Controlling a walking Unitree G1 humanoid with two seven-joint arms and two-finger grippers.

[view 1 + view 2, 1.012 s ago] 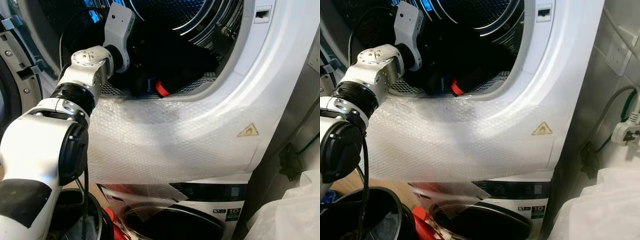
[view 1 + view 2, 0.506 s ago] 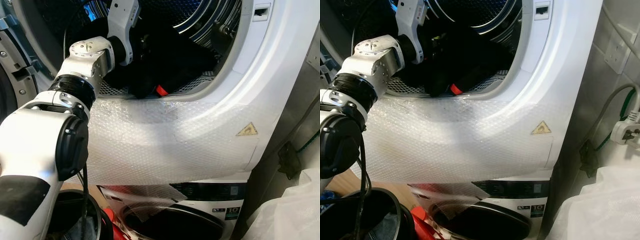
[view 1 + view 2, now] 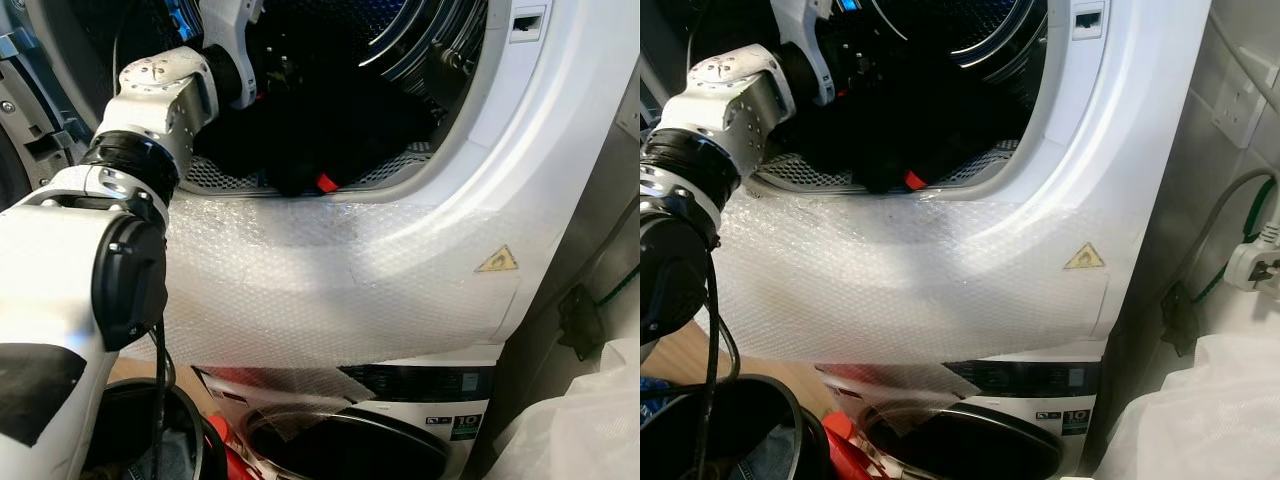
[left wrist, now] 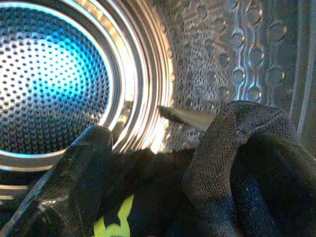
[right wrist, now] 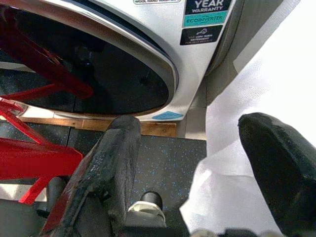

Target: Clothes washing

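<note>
Our left tool (image 4: 148, 197) is inside the drum (image 3: 400, 60), fingers apart around dark clothes (image 3: 330, 120), so we judge loading incomplete; the right tool (image 5: 197, 163) hangs open, empty.

Yellow triangular warning sign (image 3: 497, 261) on the white front panel of the upper stacked machine (image 3: 560, 150), symbol too small to read. On the white lower front-loading machine (image 5: 163, 15), three small stacked labels beside the dark round door: "YEAR WARRANTY" on black (image 5: 207, 5), "ECOINVERTER" on teal (image 5: 206, 19), an unreadable black label (image 5: 200, 34) below. Above the door, partly cut off, "WOOL HAND WASH" (image 5: 153, 1).
</note>
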